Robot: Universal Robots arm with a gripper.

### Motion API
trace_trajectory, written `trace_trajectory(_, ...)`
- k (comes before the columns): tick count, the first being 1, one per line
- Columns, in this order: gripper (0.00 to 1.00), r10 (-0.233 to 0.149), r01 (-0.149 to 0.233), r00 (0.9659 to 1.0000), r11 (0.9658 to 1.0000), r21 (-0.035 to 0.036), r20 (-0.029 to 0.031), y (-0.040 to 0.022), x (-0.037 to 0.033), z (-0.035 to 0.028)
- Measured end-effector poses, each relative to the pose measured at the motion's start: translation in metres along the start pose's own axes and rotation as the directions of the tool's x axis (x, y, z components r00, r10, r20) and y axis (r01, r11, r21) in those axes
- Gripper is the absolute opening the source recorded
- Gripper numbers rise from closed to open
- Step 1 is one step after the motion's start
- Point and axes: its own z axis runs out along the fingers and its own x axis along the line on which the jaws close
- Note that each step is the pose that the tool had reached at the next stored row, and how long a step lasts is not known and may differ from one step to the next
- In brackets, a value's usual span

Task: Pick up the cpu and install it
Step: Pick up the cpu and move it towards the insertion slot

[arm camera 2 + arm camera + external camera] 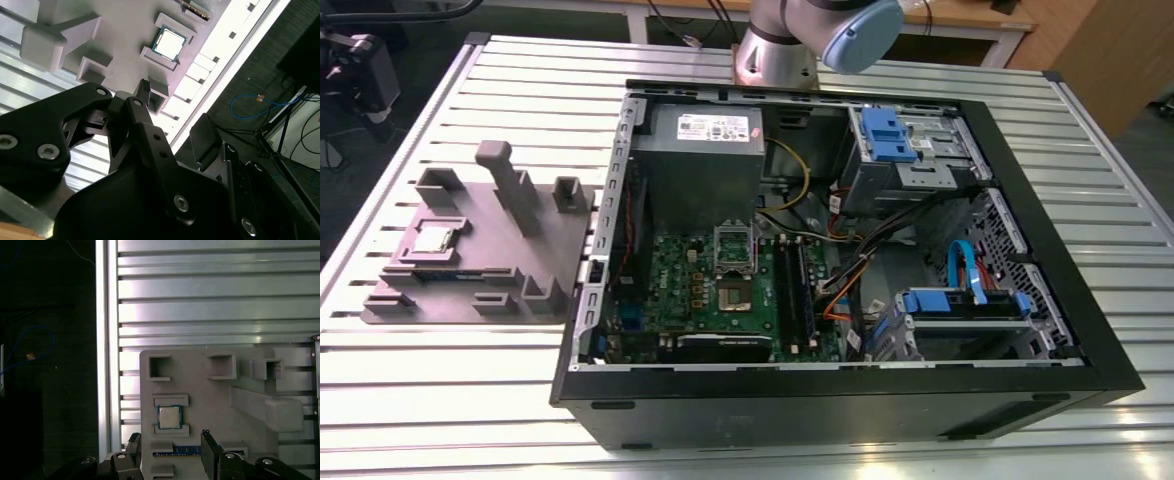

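In both wrist views the black two-fingered gripper [170, 436] [174, 100] has its fingers [210, 450] spread wide apart with nothing held between them. It hangs over a pale grey moulded plastic fixture tray [210, 405] [130, 30] without touching it. Past the fingertips lies the cpu [169, 417] [170, 42], a small flat square chip with a shiny silver-grey metal top. It sits flat in its own shallow seat in the tray, bracketed by two low raised ribs on opposite sides, and is clear of the fingers. In the first wrist view it lines up with the gap between them. Just beside that seat a thin blue strip [175, 452] lies in a neighbouring slot, and taller grey blocks and posts rise from other parts of the tray. The tray rests on a table [215, 300] [454, 400] of ribbed silver aluminium slats. In the exterior view the tray [467, 270] stands on the exterior view's left with the cpu [434, 237] in it, and just beside it on the exterior view's right lies a large black computer case [854, 405], on its side and open. Inside is a green motherboard [680, 270] with a rectangular metal socket frame [734, 245] near its middle. Beyond that are a grey power-supply box [707, 130] and blue drive brackets [887, 135]. At the far edge of the table stands the silver arm [781, 45] with its pale blue joint cap.
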Motion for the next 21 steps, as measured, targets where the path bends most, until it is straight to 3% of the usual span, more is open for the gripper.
trace_trajectory(13, 0.59, -0.006, 0.006, 1.0000, 1.0000, 0.0002, -0.0001, -0.0013, -0.0002, 0.0096)
trace_trajectory(21, 0.59, -0.009, 0.009, 1.0000, 1.0000, 0.0002, -0.0003, -0.0014, -0.0004, 0.0109)
